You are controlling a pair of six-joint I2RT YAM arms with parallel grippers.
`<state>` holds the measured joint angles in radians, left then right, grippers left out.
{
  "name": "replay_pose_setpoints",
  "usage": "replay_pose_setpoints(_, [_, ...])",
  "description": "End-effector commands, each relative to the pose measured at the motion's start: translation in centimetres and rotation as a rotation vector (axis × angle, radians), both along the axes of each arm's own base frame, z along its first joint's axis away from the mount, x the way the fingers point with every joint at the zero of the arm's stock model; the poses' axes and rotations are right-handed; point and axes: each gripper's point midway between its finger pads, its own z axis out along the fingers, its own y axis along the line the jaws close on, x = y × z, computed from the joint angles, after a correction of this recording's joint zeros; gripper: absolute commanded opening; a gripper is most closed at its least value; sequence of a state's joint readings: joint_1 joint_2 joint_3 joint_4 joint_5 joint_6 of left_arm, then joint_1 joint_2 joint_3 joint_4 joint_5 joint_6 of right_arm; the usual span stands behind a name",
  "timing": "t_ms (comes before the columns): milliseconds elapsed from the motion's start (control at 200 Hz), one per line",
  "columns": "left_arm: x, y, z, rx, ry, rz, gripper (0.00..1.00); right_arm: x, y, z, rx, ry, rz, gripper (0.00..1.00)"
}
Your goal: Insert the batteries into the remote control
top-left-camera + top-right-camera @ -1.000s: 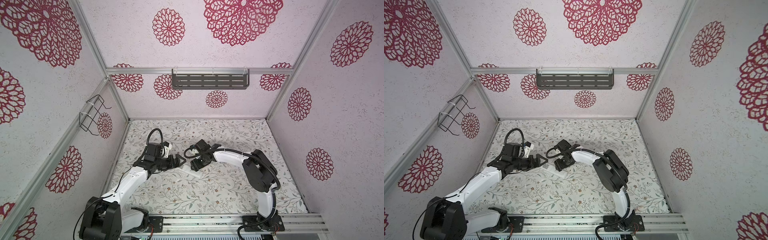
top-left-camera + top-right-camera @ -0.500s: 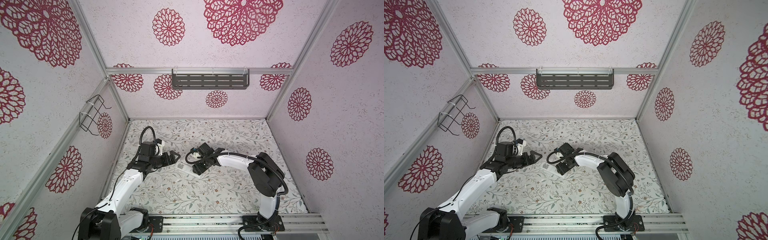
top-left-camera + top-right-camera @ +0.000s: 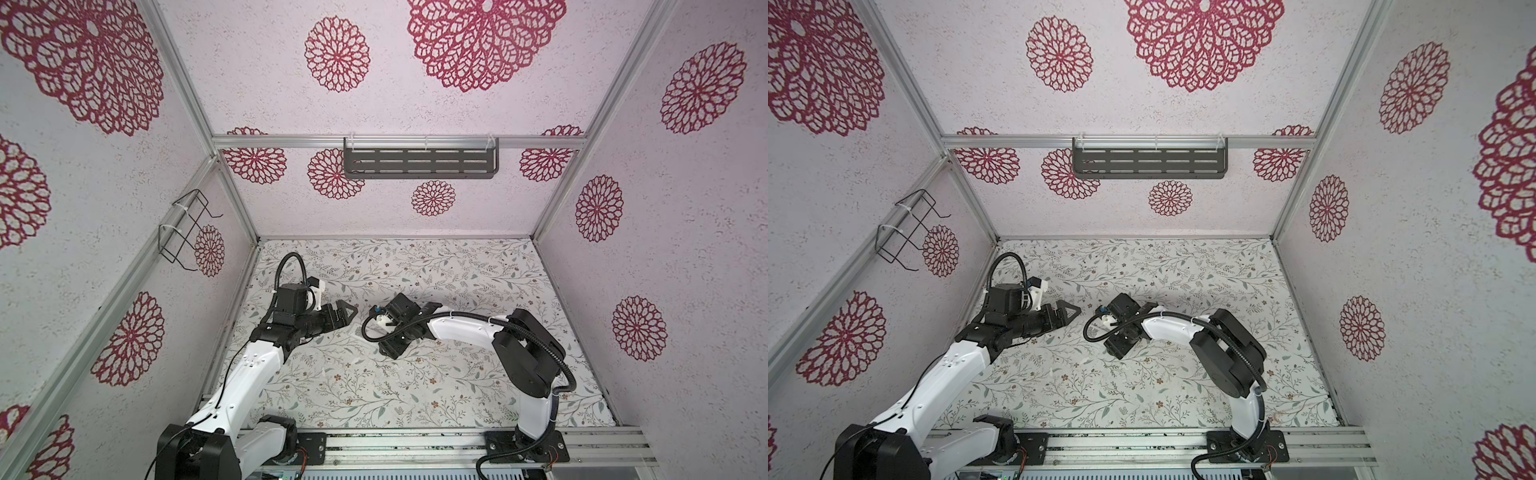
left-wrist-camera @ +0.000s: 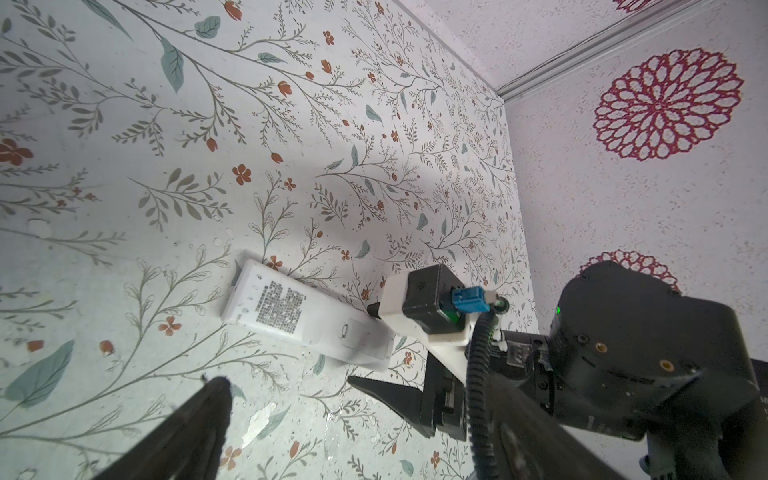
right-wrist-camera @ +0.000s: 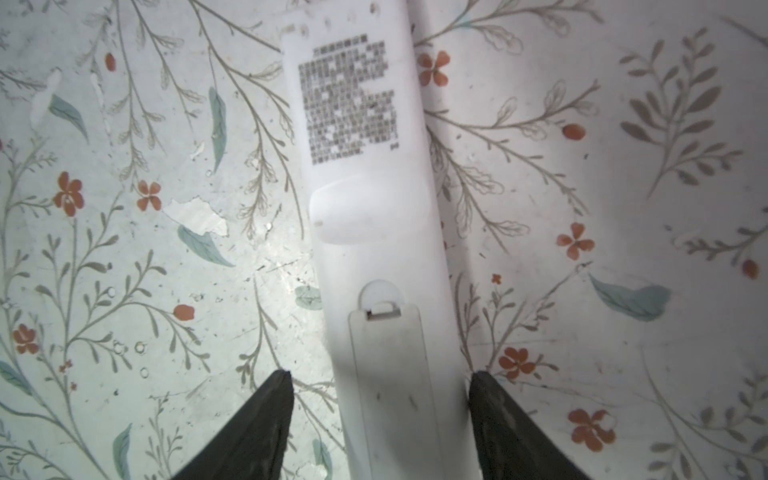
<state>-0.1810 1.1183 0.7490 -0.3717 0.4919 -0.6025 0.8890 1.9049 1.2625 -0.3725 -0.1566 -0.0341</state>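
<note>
Floral tabletop (image 3: pixel 457 270) inside the pink-walled booth with red rosettes. remote control (image 5: pixel 374 249) lies flat on it, white back facing up, battery cover (image 5: pixel 386 345) seated in place, grey printed block (image 5: pixel 349 99) at the far end.

right gripper (image 5: pixel 380 374) straddles the cover end of the remote: jaws apart, one finger (image 5: pixel 266 415) with clear tabletop between it and the remote's edge, the opposite finger just beside the other edge; can't tell if it touches. Not clamped. Rest of the remote runs straight out ahead of this gripper.

From the left wrist view the remote control (image 4: pixel 299 316) sits ahead of the left gripper, its cover end tucked under the right gripper (image 4: pixel 372 347).

right arm (image 3: pixel 461 328): up from the front rail, elbow bent, forearm running across toward the middle, wrist pitched down over the remote.

left gripper (image 3: pixel 345 316) has its jaws wide apart and holds nothing; it's near the remote's printed end, not touching, and points toward the right gripper in both top views. left arm (image 3: pixel 249 374) leans up from its base, wrist tilted well downward.
</note>
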Motion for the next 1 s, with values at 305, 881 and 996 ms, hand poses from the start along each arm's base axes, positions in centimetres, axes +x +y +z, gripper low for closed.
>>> replay_pose_setpoints(305, [-0.2,-0.2,-0.7,-0.039,-0.010,0.001,0.97,-0.4,-1.1,-1.4,-0.165,-0.085,0.052,0.64])
replay_pose_setpoints(881, [-0.3,-1.8,2.0,-0.120,-0.146,-0.059,0.97,0.3,1.7,4.0,0.147,-0.014,-0.065,0.34])
replay_pose_setpoints(996, [-0.4,-2.5,3.9,-0.138,-0.241,-0.085,0.97,1.3,2.3,8.8,0.446,0.093,-0.146,0.34])
